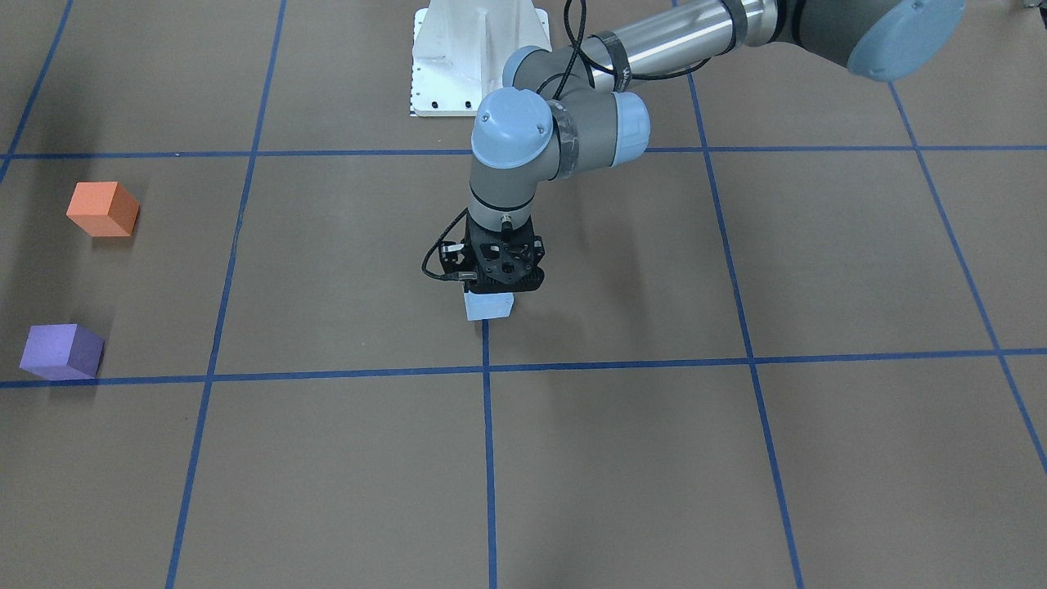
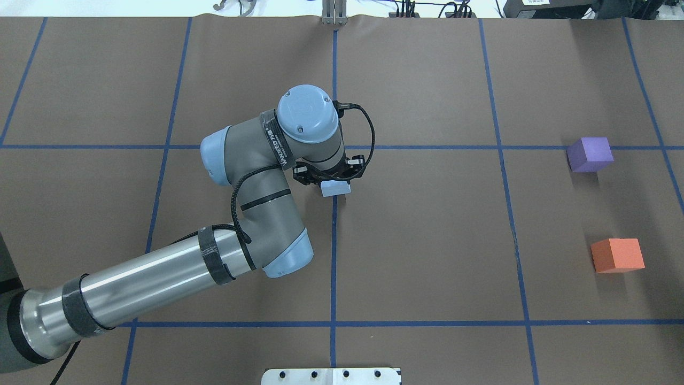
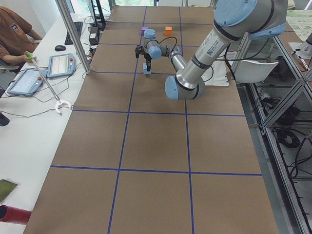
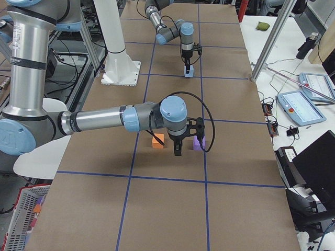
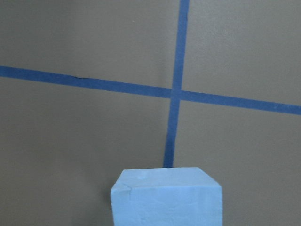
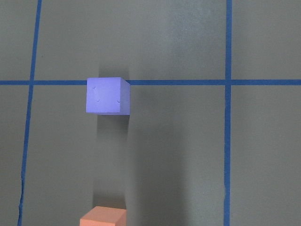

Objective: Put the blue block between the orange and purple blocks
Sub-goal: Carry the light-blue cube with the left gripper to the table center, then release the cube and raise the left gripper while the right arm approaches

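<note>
Step in hand is judged to be release after set-down. The blue block [image 1: 489, 307] is found at mid-table, on a blue tape line [image 1: 488, 458], directly under the left gripper [image 1: 492, 293]. Its upper part is hidden by the gripper body. Whether the jaws are clamped on it or apart can't be told, nor whether the block is lifted.

Seen from overhead, the orange block [image 2: 617, 255] and purple block [image 2: 589, 154] are set at the table's right side, purple farther and orange nearer, w/ a bare gap btw. them. Both are well apart from the blue block.

Next move, as judged: the release is to be finished, then the left gripper is to be lifted away w/ the block left where it stands. Only a retreat by the left arm is called for.

The right gripper [image 4: 178, 150] is seen only from the side, up above the two blocks; its state can't be told.

Surface: brown paper [image 1: 736, 458], flat, matte, gridded w/ tape. Room: a white base plate [image 1: 478, 57] on the robot side, an operator [image 3: 12, 34] seated at a side bench w/ tablets [image 3: 61, 64], and alu. framing around.
</note>
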`<state>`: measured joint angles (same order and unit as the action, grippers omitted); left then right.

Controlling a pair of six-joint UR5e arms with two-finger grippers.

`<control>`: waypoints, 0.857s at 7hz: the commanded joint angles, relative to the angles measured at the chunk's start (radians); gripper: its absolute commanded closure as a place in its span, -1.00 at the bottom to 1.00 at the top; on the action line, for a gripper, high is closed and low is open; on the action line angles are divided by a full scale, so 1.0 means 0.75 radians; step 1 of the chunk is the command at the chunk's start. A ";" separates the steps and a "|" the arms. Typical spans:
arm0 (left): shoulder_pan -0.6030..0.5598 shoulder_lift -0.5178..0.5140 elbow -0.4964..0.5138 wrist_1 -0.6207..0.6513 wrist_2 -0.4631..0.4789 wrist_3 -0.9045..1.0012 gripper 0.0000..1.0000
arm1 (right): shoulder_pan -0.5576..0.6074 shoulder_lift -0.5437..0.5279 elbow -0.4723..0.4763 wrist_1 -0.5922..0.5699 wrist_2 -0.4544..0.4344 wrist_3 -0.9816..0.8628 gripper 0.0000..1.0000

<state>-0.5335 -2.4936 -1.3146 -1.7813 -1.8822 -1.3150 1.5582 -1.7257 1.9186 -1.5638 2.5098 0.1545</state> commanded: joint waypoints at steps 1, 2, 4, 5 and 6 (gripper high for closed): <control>0.010 -0.011 0.010 -0.004 0.006 0.023 -1.00 | -0.130 0.116 0.065 -0.011 0.002 0.283 -1.00; 0.008 -0.007 0.010 -0.004 0.008 0.023 -1.00 | -0.284 0.244 0.194 -0.078 -0.010 0.597 -1.00; -0.055 0.001 -0.004 0.007 -0.016 0.059 -1.00 | -0.569 0.795 0.246 -0.528 -0.163 0.924 -1.00; -0.137 0.076 -0.055 0.033 -0.134 0.143 -1.00 | -0.710 0.972 0.244 -0.660 -0.291 1.002 -1.00; -0.259 0.211 -0.175 0.045 -0.267 0.249 -1.00 | -0.827 1.006 0.240 -0.656 -0.368 1.076 -1.00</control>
<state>-0.6377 -2.4273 -1.3671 -1.7613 -1.9805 -1.2081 1.0515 -1.0609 2.0988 -2.0015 2.3159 0.8877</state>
